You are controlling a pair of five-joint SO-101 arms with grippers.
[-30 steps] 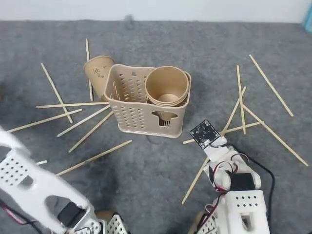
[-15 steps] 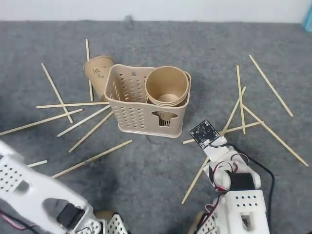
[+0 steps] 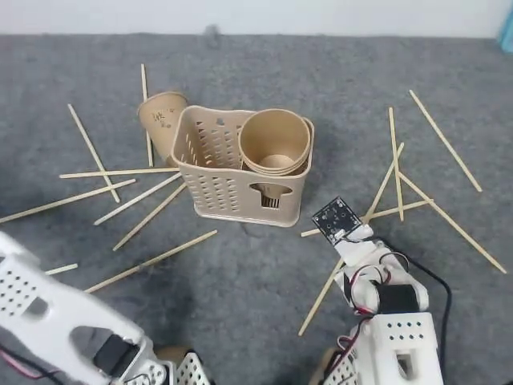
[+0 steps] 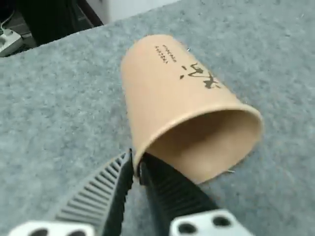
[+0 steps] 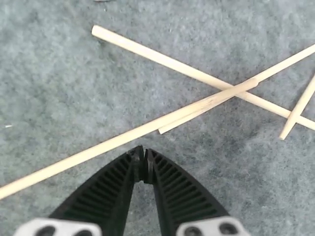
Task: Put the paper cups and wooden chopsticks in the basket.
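A cup [image 4: 187, 118] lies sideways on the carpet [image 4: 49, 98], its rim clamped in the left claw [image 4: 135, 164] (fingers almost meeting). Nested cups [image 3: 275, 140] stand inside the basket [image 3: 232, 192]; a leaning cup [image 3: 160, 119] touches its left wall. Chopsticks [image 3: 152, 261] lie scattered round the basket; right of it, the right claw [image 5: 141, 160] hangs closed, empty.

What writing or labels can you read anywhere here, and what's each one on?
Cup on its side, left wrist view: a small print line and brush-style marks, too blurred to read.
Cup beside the basket, that is, the basket in the high view: dark marks, too small to read.
Nothing else shows text.
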